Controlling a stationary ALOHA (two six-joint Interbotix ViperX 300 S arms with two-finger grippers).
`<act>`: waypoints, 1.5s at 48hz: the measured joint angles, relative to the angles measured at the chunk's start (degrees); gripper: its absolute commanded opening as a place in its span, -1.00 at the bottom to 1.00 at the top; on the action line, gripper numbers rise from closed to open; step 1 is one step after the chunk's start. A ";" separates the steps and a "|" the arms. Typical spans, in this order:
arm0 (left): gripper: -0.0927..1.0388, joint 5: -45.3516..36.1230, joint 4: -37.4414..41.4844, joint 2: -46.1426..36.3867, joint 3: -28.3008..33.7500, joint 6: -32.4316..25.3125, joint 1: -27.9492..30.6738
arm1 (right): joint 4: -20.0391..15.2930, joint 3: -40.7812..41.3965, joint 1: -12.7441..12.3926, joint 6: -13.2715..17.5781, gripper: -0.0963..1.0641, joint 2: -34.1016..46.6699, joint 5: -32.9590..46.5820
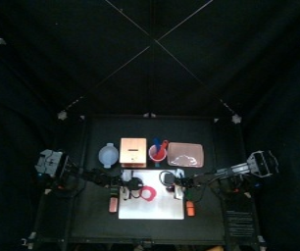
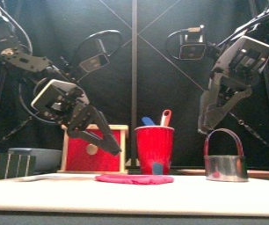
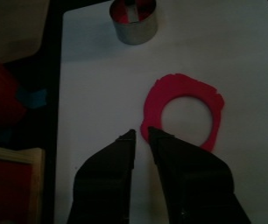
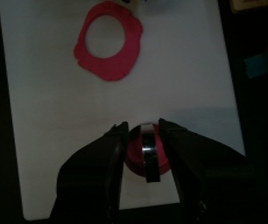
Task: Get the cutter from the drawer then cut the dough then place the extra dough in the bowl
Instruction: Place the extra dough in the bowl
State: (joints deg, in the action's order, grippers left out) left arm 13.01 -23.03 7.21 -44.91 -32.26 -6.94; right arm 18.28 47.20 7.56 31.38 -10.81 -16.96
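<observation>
A red dough ring [image 2: 134, 178] lies flat on the white cutting board [image 3: 102, 96], its middle cut out. To its right stands the round metal cutter [image 2: 225, 163] with a disc of red dough inside it [image 4: 144, 150]. My right gripper [image 4: 146, 131] hangs open just above the cutter, its jaws on either side without touching. My left gripper [image 3: 143, 133] hovers open and empty over the board, just short of the dough ring [image 3: 186, 109]. In the left wrist view the cutter [image 3: 134, 21] stands beyond the ring.
Behind the board stand the wooden box [image 2: 96, 148] with its red drawer front, the red cup [image 2: 155, 147] with two toy knives, and the blue-grey bowl [image 2: 25, 163] at the far left. The pink tray [image 1: 187, 154] lies back right.
</observation>
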 measured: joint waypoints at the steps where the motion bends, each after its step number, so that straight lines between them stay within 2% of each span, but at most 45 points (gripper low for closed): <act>1: 0.52 -0.70 -0.09 0.09 0.26 -0.44 0.09 | 0.00 0.00 0.00 0.00 0.42 -0.09 0.09; 38: 0.52 -5.62 -4.13 5.19 5.10 -1.05 0.09 | 0.53 -0.09 -0.09 -0.35 0.42 1.85 0.18; 72: 0.50 -8.26 -5.45 5.63 5.27 -0.88 0.97 | 0.70 -0.09 -0.09 -0.18 0.42 1.85 0.53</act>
State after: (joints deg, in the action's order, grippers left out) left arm 4.75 -28.48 12.83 -39.64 -33.13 -5.98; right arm 18.98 47.11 7.47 31.20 -8.96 -16.44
